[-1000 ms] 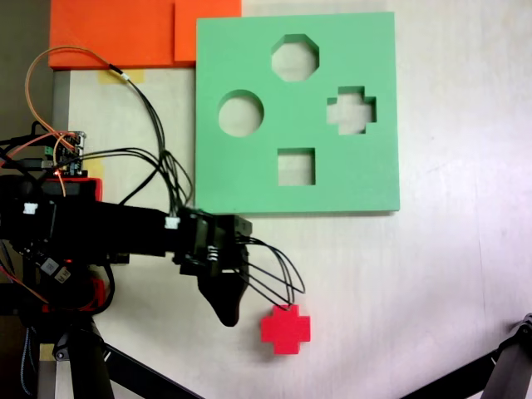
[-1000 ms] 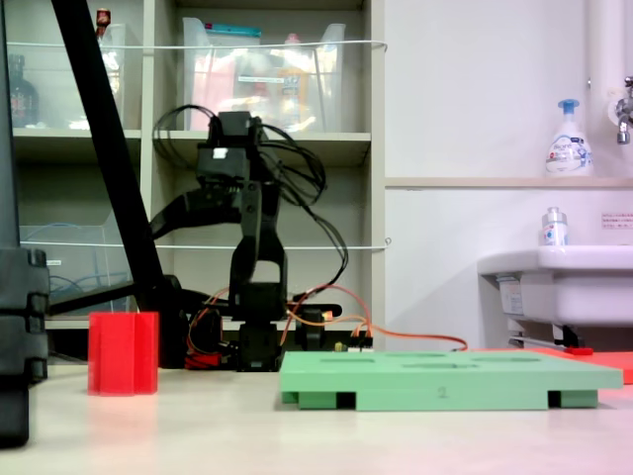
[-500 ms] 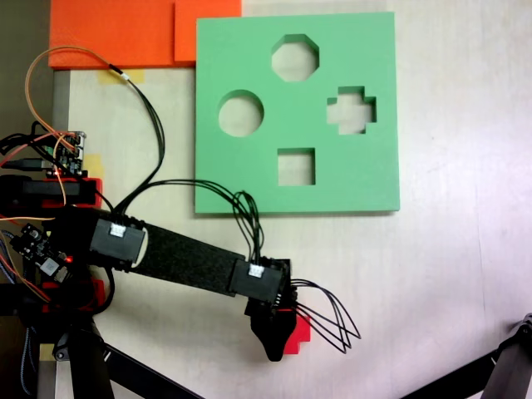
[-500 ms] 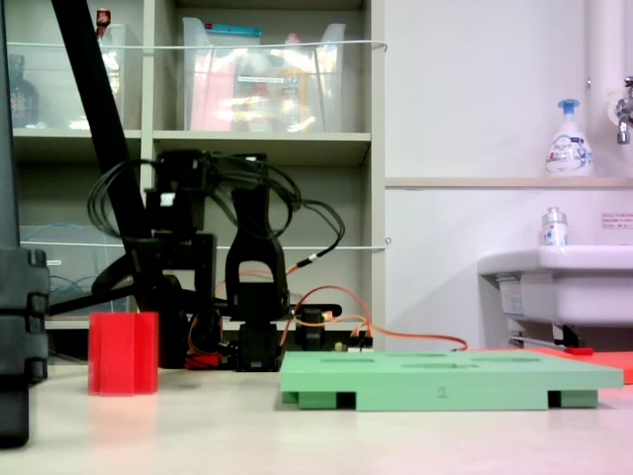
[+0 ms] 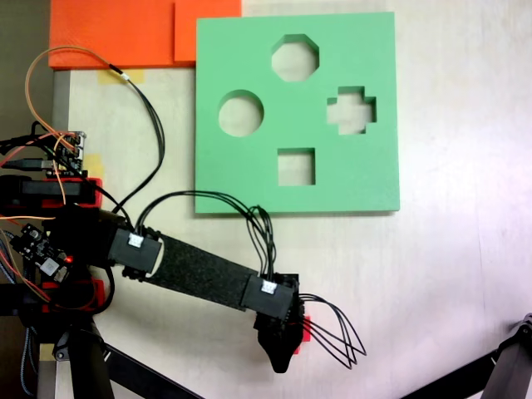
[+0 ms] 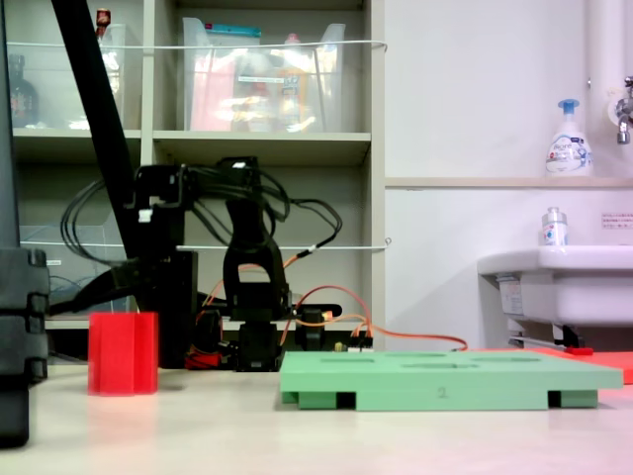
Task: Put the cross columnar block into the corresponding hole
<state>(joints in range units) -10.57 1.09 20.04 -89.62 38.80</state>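
From above, the gripper [image 5: 283, 353] hangs over the red block [image 5: 304, 328], hiding most of it. Whether the jaws are open cannot be told. The cross hole [image 5: 352, 110] in the green board [image 5: 249, 179] is far off.

From the side, the block [image 6: 123, 353] stands alone on the table [image 6: 326, 435]. It looks like light, hard plastic. Gripping its flat sides seems best. There is open room all around.
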